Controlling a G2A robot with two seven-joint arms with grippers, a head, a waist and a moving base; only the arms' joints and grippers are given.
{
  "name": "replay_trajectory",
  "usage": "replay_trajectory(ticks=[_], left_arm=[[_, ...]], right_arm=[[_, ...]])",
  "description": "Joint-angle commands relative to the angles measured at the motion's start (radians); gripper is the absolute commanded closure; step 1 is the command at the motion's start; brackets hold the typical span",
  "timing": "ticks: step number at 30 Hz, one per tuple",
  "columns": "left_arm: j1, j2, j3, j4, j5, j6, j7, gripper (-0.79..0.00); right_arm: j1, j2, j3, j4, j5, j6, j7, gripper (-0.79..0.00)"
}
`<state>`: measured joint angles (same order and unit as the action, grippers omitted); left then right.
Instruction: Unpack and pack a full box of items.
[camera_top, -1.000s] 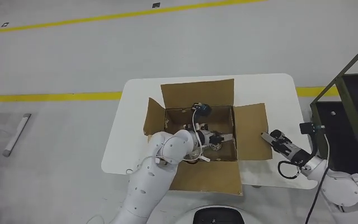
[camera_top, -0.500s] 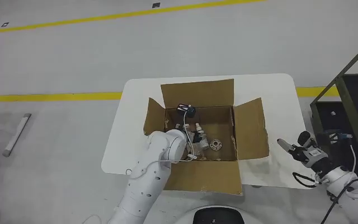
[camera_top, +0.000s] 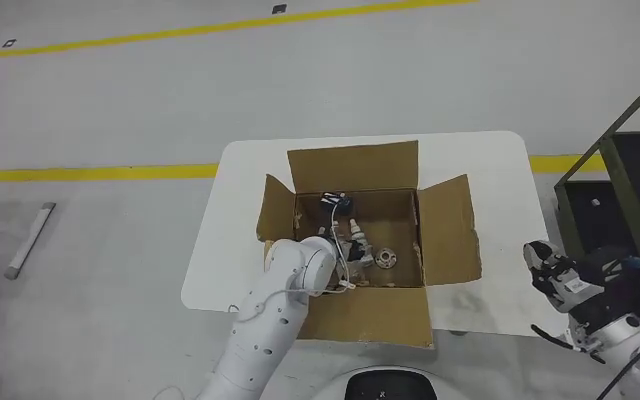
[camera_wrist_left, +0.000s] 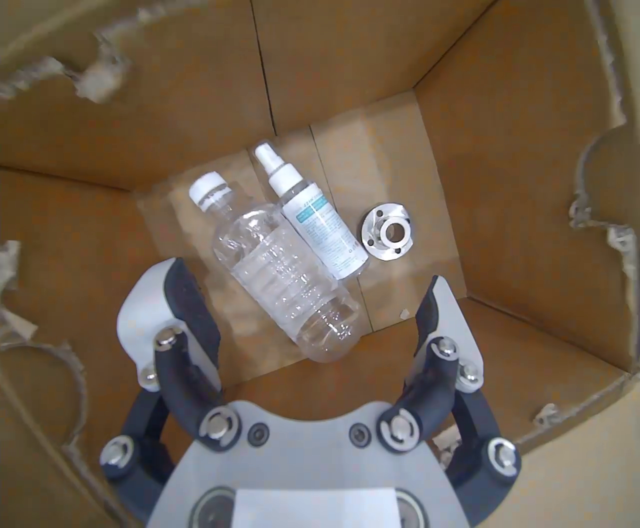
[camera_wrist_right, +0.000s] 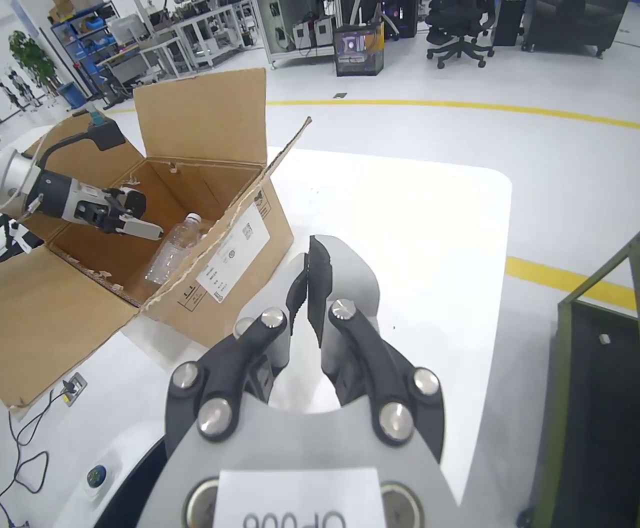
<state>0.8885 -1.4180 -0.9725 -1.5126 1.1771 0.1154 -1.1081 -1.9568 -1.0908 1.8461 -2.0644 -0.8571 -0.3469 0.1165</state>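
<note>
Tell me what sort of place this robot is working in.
Probably a robotics lab or workshop: a yellow line marked across the smooth floor, workbenches loaded with equipment, and office chairs at the back.

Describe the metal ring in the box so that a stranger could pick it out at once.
On the white table stands an open cardboard box, and on its floor lie three things. The metal ring lies beside the spray bottle, on the side away from the big clear bottle. It alone is shiny, flat and round, with a hole through its middle.
</note>
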Motion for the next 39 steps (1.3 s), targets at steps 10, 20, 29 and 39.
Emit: replay_trajectory(ticks=[10,20,29,39], left_arm=[[-0.086,-0.044,0.09,0.188,0.06,0.212,-0.038,-0.785],[-0.146,-0.08,0.134,0.308,0.089,0.282,-0.039,-0.773],[-0.176,-0.108,0.147,0.408,0.073,0.315,-0.001,-0.785],[-0.206,-0.132,0.156,0.481,0.087,0.33,-0.005,-0.785]], right_arm=[[-0.007,-0.004,0.004,0.005,0.045,-0.017,0.031,0.0],[-0.022,-0.01,0.0,0.001,0.037,-0.01,0.023,0.0],[-0.013,-0.012,-0.009,-0.001,0.025,-0.011,0.043,0.0],[-0.001,-0.014,-0.011,0.001,0.02,-0.009,0.066,0.0]])
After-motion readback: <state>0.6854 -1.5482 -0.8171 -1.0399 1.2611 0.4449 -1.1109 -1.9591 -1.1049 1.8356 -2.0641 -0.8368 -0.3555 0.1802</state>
